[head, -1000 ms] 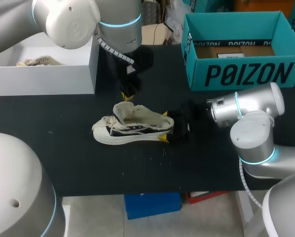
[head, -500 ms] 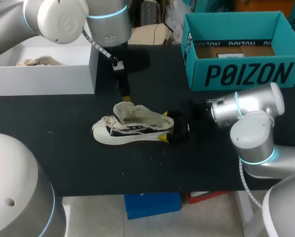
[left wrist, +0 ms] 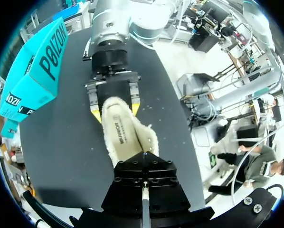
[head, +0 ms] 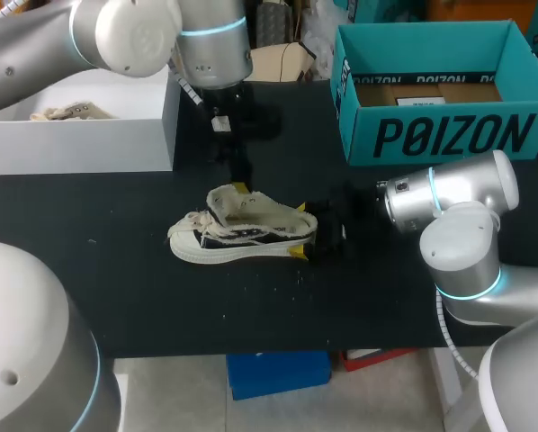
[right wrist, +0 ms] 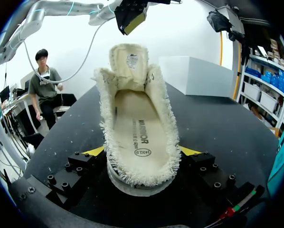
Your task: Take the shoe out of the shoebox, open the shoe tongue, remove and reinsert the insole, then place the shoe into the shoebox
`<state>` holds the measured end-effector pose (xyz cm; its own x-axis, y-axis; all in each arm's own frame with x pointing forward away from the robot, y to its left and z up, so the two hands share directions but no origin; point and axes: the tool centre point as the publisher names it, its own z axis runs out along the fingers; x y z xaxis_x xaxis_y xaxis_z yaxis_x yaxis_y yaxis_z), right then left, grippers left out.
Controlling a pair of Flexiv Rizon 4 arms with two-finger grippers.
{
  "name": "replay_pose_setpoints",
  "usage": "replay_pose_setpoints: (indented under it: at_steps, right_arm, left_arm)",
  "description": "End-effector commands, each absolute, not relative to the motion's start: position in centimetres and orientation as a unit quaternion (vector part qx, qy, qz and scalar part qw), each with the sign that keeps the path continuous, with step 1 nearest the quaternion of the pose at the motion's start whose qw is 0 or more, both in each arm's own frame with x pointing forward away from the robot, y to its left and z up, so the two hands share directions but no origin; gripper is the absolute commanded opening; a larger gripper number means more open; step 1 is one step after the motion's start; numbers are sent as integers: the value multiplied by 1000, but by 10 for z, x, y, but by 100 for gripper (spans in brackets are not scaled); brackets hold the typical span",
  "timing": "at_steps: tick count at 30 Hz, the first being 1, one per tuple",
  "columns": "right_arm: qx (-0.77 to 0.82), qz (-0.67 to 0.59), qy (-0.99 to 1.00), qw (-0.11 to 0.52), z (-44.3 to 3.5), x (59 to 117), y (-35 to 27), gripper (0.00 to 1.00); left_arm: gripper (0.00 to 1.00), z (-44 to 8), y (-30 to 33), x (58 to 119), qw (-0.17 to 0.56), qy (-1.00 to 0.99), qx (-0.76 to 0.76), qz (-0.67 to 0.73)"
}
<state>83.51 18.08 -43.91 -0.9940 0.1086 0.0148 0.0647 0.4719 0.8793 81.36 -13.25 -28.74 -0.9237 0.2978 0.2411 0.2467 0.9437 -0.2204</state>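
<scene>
shoe [head: 242,232]: at the middle of our worktop [head: 161,297], toe to our left, heel to our right.
right gripper [head: 301,230]: at the heel, a finger pressed to each side.
left gripper [head: 239,186]: just behind the shoe, over its tongue.
shoebox [head: 431,135]: back right, well apart from the shoe.
second box [head: 80,139]: back left.

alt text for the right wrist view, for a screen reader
A cream shoe lies on the black table, its heel clamped in the right gripper, tongue raised and insole showing inside. The left gripper hangs above the tongue; a white box stands beyond.
</scene>
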Motion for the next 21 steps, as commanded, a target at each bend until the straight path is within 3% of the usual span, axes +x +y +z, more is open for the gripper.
replay_pose_setpoints:
  at_steps: [1, 21]
  right_arm:
    - [51, 510, 858, 22, -442, 837, 180, 0]
    - [51, 510, 858, 22, -442, 837, 180, 0]
  left_arm:
    - [0, -303, -142, 817, 163, -973, -134, 89]
    - [0, -342, -154, 811, 194, -972, -94, 95]
